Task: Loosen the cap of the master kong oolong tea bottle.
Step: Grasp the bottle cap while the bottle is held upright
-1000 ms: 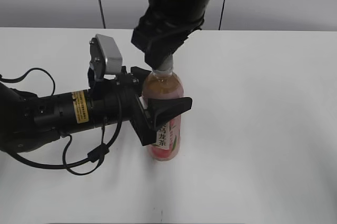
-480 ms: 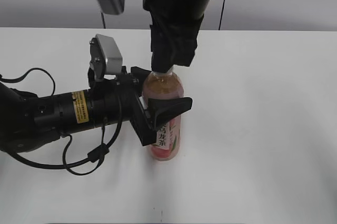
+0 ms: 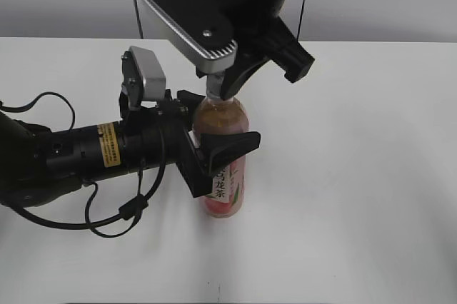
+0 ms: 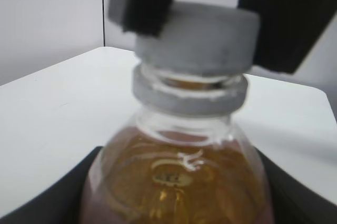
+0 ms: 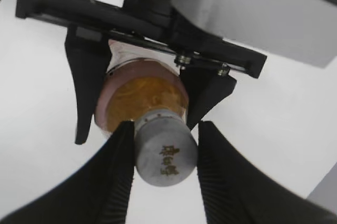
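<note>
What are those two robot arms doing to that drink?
They are working on opening it. The left gripper clamps the tea bottle around its middle, holding it upright on the white table. The right gripper comes from above with its fingers pinched on the cap, ready to twist. The cap sits on the bottle's neck.

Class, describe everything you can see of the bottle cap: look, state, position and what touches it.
The cap is small, round, pale plastic, with a dark logo on its flat top. It sits upright on the neck of the bottle, above a separate ring. The right gripper has a black finger pressed against each side of it. Whether it is loosened cannot be told. The left gripper clamps the bottle's body below.
</note>
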Controlling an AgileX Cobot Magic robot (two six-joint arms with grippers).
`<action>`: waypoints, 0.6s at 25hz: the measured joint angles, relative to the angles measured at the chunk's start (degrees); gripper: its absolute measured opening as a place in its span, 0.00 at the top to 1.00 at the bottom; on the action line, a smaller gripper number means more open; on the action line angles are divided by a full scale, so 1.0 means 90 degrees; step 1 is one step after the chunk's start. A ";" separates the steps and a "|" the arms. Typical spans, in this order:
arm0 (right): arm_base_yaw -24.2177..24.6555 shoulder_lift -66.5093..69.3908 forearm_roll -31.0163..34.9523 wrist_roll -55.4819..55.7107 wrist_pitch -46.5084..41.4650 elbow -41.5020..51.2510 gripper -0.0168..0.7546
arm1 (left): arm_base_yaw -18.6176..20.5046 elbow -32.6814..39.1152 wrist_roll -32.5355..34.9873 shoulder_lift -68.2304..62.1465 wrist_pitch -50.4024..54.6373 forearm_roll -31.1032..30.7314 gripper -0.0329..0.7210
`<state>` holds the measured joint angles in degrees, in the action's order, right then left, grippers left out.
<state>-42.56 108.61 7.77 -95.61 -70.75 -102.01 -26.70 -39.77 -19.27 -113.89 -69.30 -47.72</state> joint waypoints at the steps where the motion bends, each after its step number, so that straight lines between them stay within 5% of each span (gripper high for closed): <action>1: 0.0000 0.0000 0.0000 -0.0380 0.0000 0.0000 0.62 | 0.0000 0.0000 0.0000 0.0000 0.0000 0.0005 0.35; 15: -0.0007 0.0000 -0.0060 -0.4208 0.0020 0.0000 0.62 | 0.0000 0.0000 -0.0012 0.0000 0.0000 0.0050 0.35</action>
<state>-42.63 108.61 7.23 -133.48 -70.57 -102.01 -26.70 -39.77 -19.37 -113.89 -69.30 -47.27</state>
